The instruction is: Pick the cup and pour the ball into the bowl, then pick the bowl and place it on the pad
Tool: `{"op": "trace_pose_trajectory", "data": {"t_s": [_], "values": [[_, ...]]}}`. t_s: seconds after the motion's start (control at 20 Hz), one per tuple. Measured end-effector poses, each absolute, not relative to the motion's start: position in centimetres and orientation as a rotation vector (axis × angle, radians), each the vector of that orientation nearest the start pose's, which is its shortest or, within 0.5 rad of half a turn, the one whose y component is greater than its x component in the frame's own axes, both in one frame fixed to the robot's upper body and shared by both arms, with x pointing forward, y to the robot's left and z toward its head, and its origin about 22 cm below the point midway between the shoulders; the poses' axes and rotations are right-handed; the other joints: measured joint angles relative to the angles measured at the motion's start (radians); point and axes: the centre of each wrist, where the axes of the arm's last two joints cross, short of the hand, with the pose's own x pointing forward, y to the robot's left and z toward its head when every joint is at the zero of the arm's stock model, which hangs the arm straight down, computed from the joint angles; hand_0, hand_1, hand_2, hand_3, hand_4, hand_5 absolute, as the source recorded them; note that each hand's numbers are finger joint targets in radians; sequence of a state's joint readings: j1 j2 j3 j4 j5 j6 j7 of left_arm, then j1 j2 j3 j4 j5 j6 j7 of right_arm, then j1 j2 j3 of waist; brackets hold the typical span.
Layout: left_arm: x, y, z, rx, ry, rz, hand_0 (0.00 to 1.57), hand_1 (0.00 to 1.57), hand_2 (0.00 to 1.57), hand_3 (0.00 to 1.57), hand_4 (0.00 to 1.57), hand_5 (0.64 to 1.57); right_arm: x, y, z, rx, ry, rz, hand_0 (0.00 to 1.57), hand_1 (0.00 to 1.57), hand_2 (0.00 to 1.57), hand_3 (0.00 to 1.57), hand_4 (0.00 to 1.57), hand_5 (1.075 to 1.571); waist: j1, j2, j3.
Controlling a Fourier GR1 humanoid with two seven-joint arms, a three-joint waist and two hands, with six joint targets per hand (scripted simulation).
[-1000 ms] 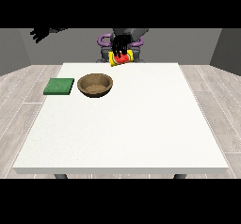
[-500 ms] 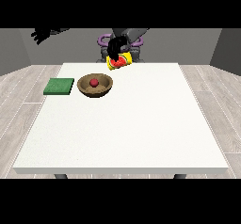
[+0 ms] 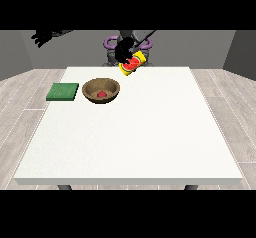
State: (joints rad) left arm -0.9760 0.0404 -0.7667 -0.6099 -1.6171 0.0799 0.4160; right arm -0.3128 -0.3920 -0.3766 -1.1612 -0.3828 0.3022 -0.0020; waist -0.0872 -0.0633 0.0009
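Small red ball lies in the round brown wooden bowl
The hand at the view's right has its fingers wrapped round the tilted yellow cup above the white surface's far edge; flat green square pad lies just beside the bowl, towards the far left corner; the hand at the view's left is raised, fingers relaxed.

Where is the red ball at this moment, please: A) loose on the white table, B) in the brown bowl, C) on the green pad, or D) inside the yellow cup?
B: the red ball lies at the bottom of the brown bowl, while the tilted cup is held above the table's far edge by the hand and the green pad has nothing on it.
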Motion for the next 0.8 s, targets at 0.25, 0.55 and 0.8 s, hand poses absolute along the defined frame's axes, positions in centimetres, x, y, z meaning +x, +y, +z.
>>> {"op": "trace_pose_trajectory", "data": {"t_s": [0.25,0.55,0.8], "values": [[37.8,3.9,3.4,-1.973,1.324,2.264,1.51,1.51,1.57,1.57,1.29,1.489,30.2,-40.0,5.1,0.055,-1.621,-0.131,0.00,0.00,0.00,0.30,0.50,1.569,0.004,-0.005,-0.0005],[37.8,4.5,3.9,-1.959,1.404,2.283,1.52,1.52,1.57,1.57,1.17,1.531,30.6,-38.6,4.9,0.055,-1.601,-0.133,0.00,0.00,0.00,0.32,0.52,1.568,0.028,-0.007,-0.0009],[38.0,6.7,4.7,-2.014,1.982,2.215,0.08,0.08,1.40,1.57,0.80,1.562,30.4,-39.0,5.1,0.000,-1.592,-0.178,0.00,0.00,0.00,0.32,0.52,1.568,0.111,-0.009,-0.0035]]}}
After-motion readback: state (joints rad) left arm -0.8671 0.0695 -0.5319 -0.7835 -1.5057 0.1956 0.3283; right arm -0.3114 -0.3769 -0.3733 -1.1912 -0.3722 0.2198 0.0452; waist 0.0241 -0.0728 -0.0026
